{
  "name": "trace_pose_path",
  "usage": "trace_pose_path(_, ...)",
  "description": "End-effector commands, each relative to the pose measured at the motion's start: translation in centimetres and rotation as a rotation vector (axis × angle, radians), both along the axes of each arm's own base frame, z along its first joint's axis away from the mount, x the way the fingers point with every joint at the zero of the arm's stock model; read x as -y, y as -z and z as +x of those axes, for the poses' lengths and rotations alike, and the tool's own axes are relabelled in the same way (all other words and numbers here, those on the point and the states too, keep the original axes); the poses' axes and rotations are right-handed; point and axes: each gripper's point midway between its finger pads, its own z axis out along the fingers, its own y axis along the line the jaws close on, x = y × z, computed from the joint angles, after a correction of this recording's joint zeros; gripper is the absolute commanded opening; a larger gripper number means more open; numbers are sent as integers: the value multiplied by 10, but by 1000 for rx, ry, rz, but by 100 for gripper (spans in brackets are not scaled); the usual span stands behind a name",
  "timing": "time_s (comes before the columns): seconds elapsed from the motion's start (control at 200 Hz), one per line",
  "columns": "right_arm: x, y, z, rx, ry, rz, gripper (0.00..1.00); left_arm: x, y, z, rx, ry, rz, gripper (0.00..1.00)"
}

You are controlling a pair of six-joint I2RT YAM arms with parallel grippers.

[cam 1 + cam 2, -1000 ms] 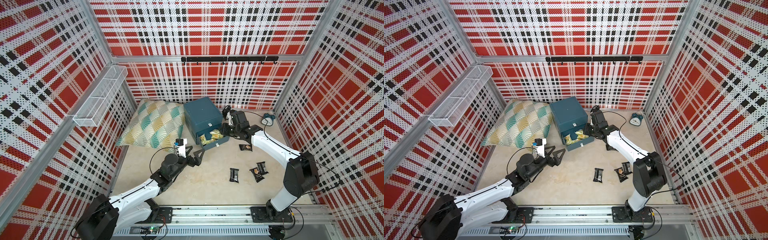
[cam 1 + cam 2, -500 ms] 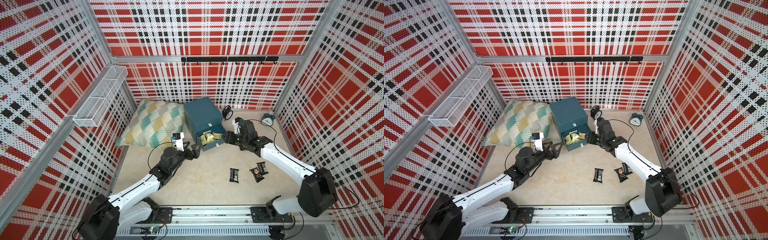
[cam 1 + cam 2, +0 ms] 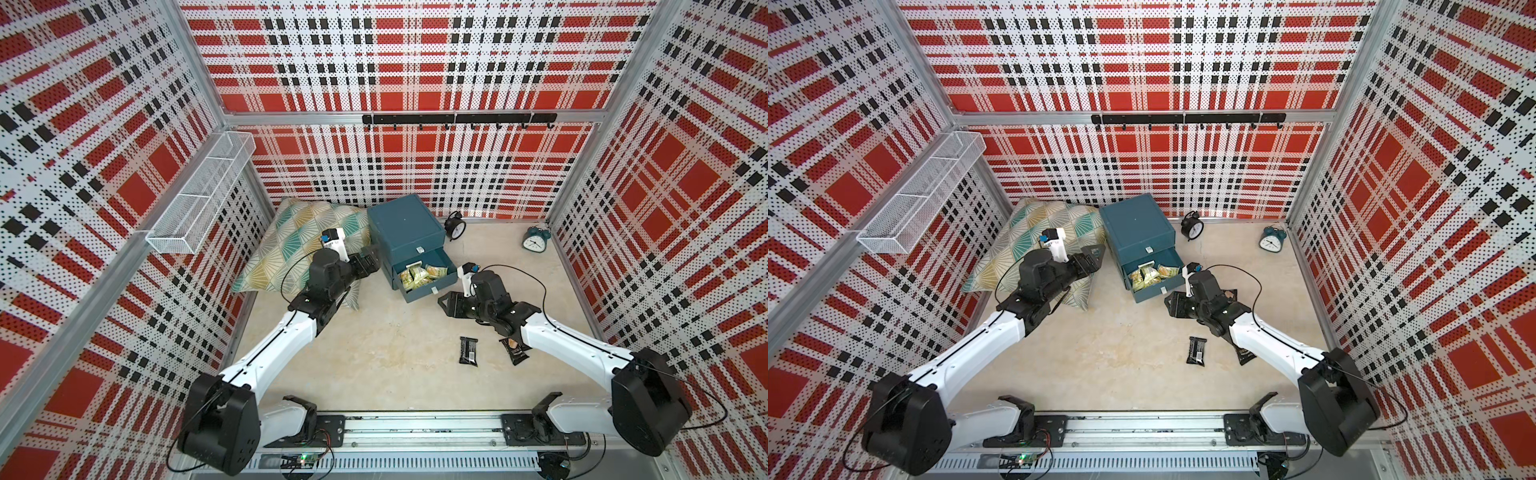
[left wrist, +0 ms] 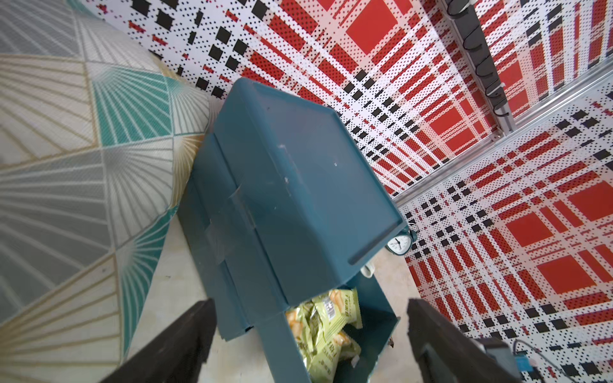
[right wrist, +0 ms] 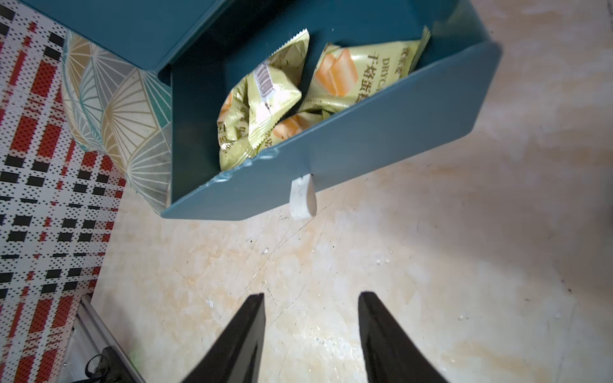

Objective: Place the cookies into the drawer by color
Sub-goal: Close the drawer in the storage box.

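The teal drawer cabinet [image 3: 405, 226] [image 3: 1136, 226] stands at the back with its bottom drawer pulled out. Several yellow-green cookies [image 3: 419, 276] [image 4: 328, 328] [image 5: 265, 99] lie inside it. Four black cookies [image 3: 468, 350] [image 3: 515, 351] lie on the floor near the right arm. My left gripper [image 3: 370, 264] [image 4: 310, 303] hovers open and empty at the cabinet's left side. My right gripper [image 3: 446, 301] [image 5: 311, 295] is open and empty over bare floor, just in front of the drawer's white pull tab [image 5: 302, 199].
A patterned cushion [image 3: 307, 245] leans against the cabinet's left side, under my left arm. A black clock [image 3: 454, 226] and a teal clock [image 3: 536, 241] stand by the back wall. A white wire basket [image 3: 199, 199] hangs on the left wall.
My right gripper has drawn back from the open drawer toward the front and its jaws have widened. My left gripper has moved up and toward the back, to the cabinet's left side.
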Motion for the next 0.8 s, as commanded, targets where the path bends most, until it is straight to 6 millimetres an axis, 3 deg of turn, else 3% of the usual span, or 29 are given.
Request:
trace_pose_path(0.0,-8,-5,17,62,44,33,50,9,-4,15,-49,36,3,92)
trace_pose_path(0.185,-12,-1,34,61,102,54,44,15,11,54,-138,13,78,84)
trace_pose_path(0.336,-23,-3,50,68,116,80,39,21,27,75,-189,21,127,75)
trace_pose_path(0.516,-42,-5,73,62,115,105,38,26,41,87,-222,32,166,73)
trace_pose_path(0.792,-56,-10,109,67,173,195,39,29,47,87,-233,40,183,72)
